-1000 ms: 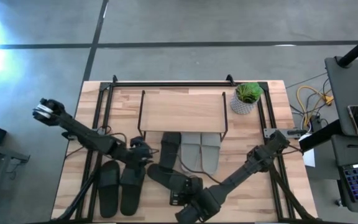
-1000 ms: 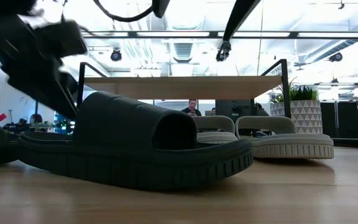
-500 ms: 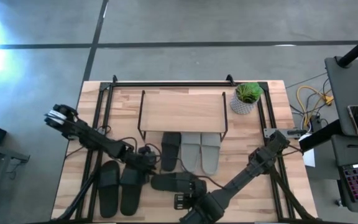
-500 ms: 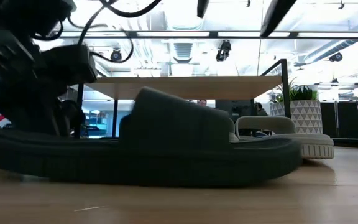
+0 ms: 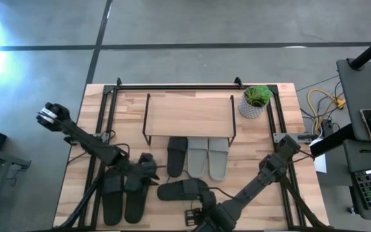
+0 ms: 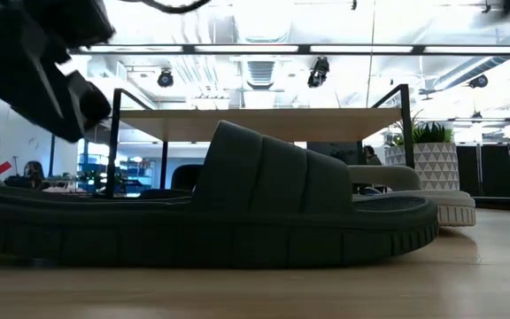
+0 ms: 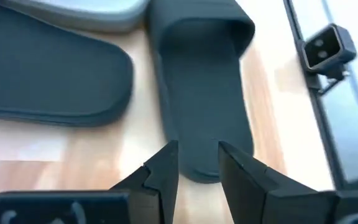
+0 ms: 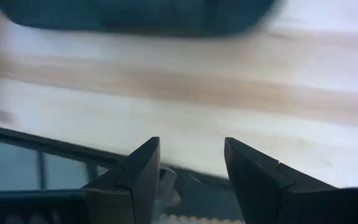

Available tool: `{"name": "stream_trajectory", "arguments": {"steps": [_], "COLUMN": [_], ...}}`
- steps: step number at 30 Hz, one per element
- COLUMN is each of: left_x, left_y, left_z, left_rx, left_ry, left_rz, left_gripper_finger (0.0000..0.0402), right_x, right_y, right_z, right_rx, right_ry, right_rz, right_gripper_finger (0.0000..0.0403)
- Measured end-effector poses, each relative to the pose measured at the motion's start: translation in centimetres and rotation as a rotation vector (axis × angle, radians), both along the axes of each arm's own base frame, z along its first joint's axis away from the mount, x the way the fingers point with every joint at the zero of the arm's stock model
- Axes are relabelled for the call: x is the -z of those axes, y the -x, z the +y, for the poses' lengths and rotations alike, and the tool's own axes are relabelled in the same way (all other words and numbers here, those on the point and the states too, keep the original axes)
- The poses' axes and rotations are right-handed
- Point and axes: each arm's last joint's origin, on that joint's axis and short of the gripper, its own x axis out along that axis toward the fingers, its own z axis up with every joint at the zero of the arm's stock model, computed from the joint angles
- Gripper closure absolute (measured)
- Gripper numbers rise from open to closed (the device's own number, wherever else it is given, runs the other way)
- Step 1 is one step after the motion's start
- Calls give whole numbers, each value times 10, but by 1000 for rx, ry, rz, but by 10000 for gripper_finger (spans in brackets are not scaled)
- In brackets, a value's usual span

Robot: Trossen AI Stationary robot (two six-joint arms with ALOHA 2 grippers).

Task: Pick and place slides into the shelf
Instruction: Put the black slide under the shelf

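A dark olive-green slide (image 5: 184,189) lies flat on its sole, crosswise along the table's near side, strap toward the right; it fills the low view (image 6: 202,221). Its partner (image 5: 177,156) and the pale grey pair (image 5: 208,158) stand side by side in front of the shelf (image 5: 189,115), toes under its board. The black pair (image 5: 124,194) lies at the near left. My left gripper (image 7: 197,163) hovers open above the crosswise slide's heel end (image 7: 204,168), clear of it. My right gripper (image 8: 188,163) is open over the table's near edge.
A potted plant (image 5: 255,102) stands right of the shelf at the far right. The small camera (image 7: 328,48) on my right wrist is over the near edge beside the crosswise slide. Bare wood shows right of the grey pair (image 5: 256,167). Black frame rails run along the table's sides.
The loose olive slide has turned on the table from slanting to lying along the near edge. My left gripper came down beside its heel end, then rose, ending closer to the near edge. My right gripper has drawn back toward the near edge.
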Motion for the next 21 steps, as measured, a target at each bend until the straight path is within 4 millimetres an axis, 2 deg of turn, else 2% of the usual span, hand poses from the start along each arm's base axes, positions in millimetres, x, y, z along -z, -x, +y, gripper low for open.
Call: {"name": "stream_trajectory", "arguments": {"steps": [3, 6, 8, 13, 16, 21], "left_x": [3, 9, 14, 25, 28, 24], "left_y": [7, 7, 5, 2, 0, -1], "left_z": [5, 10, 10, 7, 5, 4], "left_rx": [-62, -87, -79, -56, -47, -1], "left_ry": [-70, -83, -82, -86, -85, -67], "left_rz": [-18, 3, 22, 65, 76, 59], "left_gripper_finger": [304, 304, 305, 330, 346, 358], "right_x": [2, 4, 5, 6, 6, 6], "right_y": [14, 23, 24, 17, 12, 4], "right_z": [4, 4, 3, -3, -10, -20], "right_rx": [60, 73, 75, 94, 86, 102], "right_ry": [-5, 5, 3, 53, 96, 247], "right_rz": [95, 189, 213, 149, 118, -5], "right_gripper_finger": [236, 262, 293, 382, 384, 345]}}
